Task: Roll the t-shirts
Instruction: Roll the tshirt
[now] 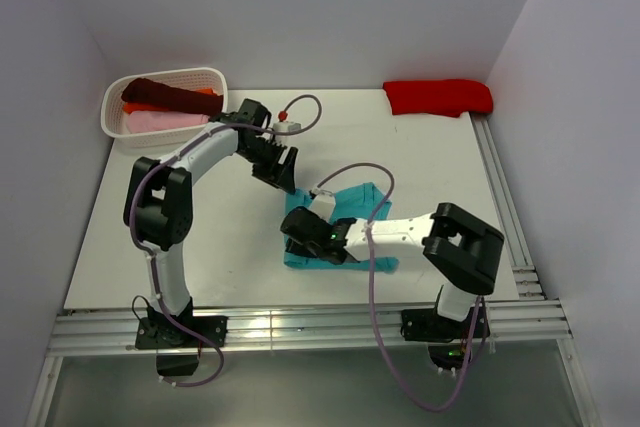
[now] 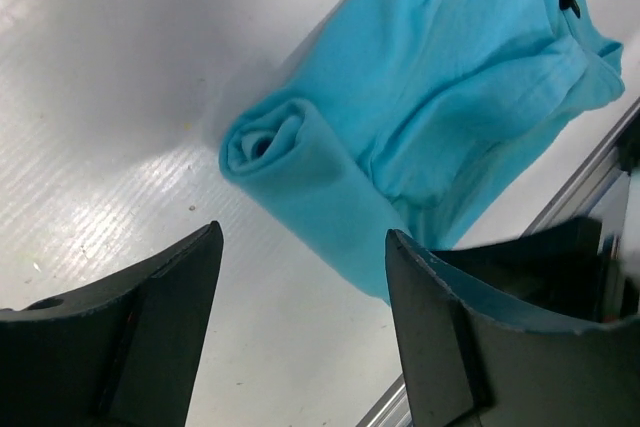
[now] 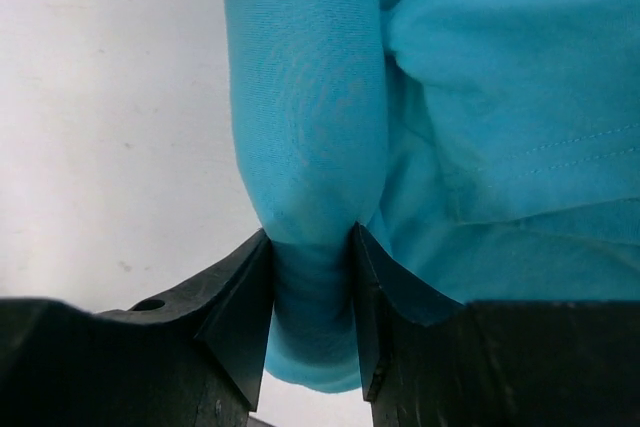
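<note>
The teal t-shirt (image 1: pixel 356 203) lies folded into a strip mid-table, its near left end rolled into a tube (image 2: pixel 290 152). My right gripper (image 1: pixel 298 235) is part open around that roll, the jaws on both sides of the cloth (image 3: pixel 310 147). My left gripper (image 1: pixel 283 175) hovers just behind the shirt's far left corner, open and empty (image 2: pixel 300 247), with the roll's open end seen beyond its fingers. A red t-shirt (image 1: pixel 438 97) lies folded at the back right. Maroon (image 1: pixel 170 95), orange (image 1: pixel 205 92) and pink (image 1: pixel 165 121) shirts lie in a basket.
The white basket (image 1: pixel 215 75) stands at the back left corner. Metal rails run along the table's right edge (image 1: pixel 500 197) and near edge (image 1: pixel 300 332). White walls close in the back and both sides.
</note>
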{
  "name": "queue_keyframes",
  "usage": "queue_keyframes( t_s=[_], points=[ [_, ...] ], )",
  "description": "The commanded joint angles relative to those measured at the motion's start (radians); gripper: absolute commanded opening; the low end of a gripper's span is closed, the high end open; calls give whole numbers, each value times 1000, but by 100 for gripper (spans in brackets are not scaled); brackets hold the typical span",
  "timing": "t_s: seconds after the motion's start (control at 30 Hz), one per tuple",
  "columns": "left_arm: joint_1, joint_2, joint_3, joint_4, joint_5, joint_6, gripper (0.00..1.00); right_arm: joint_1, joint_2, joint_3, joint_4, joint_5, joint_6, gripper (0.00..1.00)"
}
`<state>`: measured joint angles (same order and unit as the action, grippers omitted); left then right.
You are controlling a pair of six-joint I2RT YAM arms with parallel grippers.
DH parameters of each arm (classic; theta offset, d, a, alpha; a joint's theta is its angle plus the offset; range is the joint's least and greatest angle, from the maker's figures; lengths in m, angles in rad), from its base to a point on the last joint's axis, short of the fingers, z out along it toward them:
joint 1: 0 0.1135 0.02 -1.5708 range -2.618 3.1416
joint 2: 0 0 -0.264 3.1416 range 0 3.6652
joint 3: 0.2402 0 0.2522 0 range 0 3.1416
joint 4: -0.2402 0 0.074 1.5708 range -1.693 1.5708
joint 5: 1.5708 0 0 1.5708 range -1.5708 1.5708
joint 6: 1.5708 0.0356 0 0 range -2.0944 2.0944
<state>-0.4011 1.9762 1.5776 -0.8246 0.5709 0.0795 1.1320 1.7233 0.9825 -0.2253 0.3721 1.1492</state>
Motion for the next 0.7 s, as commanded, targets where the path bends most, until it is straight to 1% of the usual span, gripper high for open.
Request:
queue_keyframes(
  t_s=[0.0,0.07,0.1,0.17,0.2,0.27,0.37,0.4,0.43,0.5,0.6,0.67],
  points=[
    [22,-53,-51,-2,107,60,72,-41,-77,-120,366,-130,27,41],
    [36,-56,-92,13,133,74,72,-67,-97,-194,437,-177,47,41],
    [39,-59,-106,21,161,77,72,-74,-102,-220,508,-188,58,41],
    [44,-60,-142,31,181,85,72,-86,-111,-292,581,-226,99,41],
    [44,-62,-155,57,201,82,73,-98,-111,-313,648,-240,124,41],
    [44,-62,-192,85,219,75,73,-107,-108,-370,710,-255,147,41],
    [45,-51,-241,177,257,26,73,-121,-91,-459,866,-298,207,41],
    [45,-50,-252,203,270,-7,73,-132,-81,-481,968,-323,237,40],
    [45,-45,-273,255,293,-18,73,-138,-58,-517,1016,-337,251,40],
    [45,-34,-286,297,306,-56,74,-146,-21,-541,1117,-360,285,39],
    [45,-24,-298,352,307,-72,74,-152,13,-550,1194,-368,308,39],
    [45,-14,-295,370,275,-124,74,-156,50,-539,1227,-403,314,39]
  ],
)
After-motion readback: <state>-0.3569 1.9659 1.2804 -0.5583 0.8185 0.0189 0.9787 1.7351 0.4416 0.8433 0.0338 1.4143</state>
